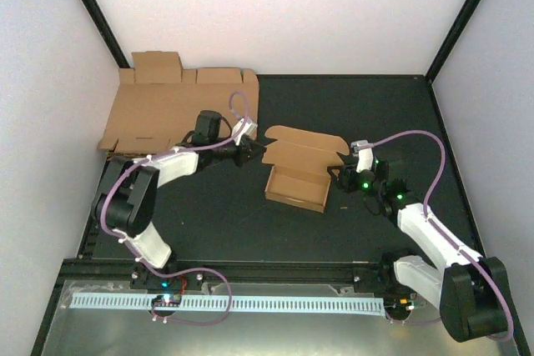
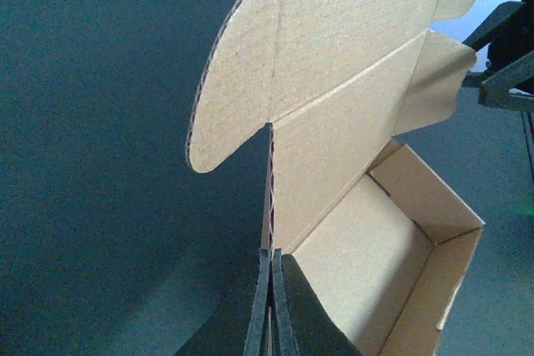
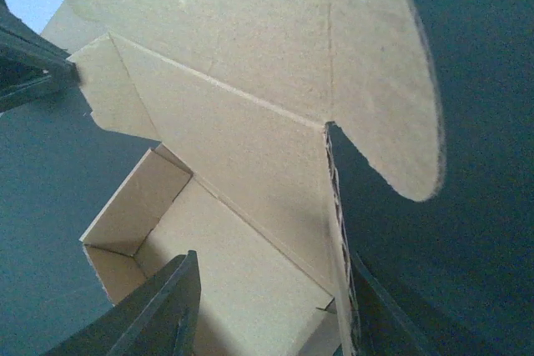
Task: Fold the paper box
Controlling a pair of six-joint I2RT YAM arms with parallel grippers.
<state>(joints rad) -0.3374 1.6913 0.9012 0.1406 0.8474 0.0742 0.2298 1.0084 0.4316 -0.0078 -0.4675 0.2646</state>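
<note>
Paper box (image 1: 296,179): centre of your overhead frame, on the dark table (image 1: 334,231), tray formed, lid flap standing open. Left gripper (image 2: 269,289): pinched tight on the lid's left side flap. Right gripper (image 3: 271,277): fingers apart, straddling the opposite flap, not clamped. Flat cardboard sheet (image 1: 175,110): upper left.

Left hand (image 2: 269,264) pinched shut, right hand (image 3: 273,273) open

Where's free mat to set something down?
Bare mat between the paper box and the arm bases; also back right, behind the right gripper. Crowded: back left under the flat cardboard sheet, and centre where the left gripper pinches the box.
</note>
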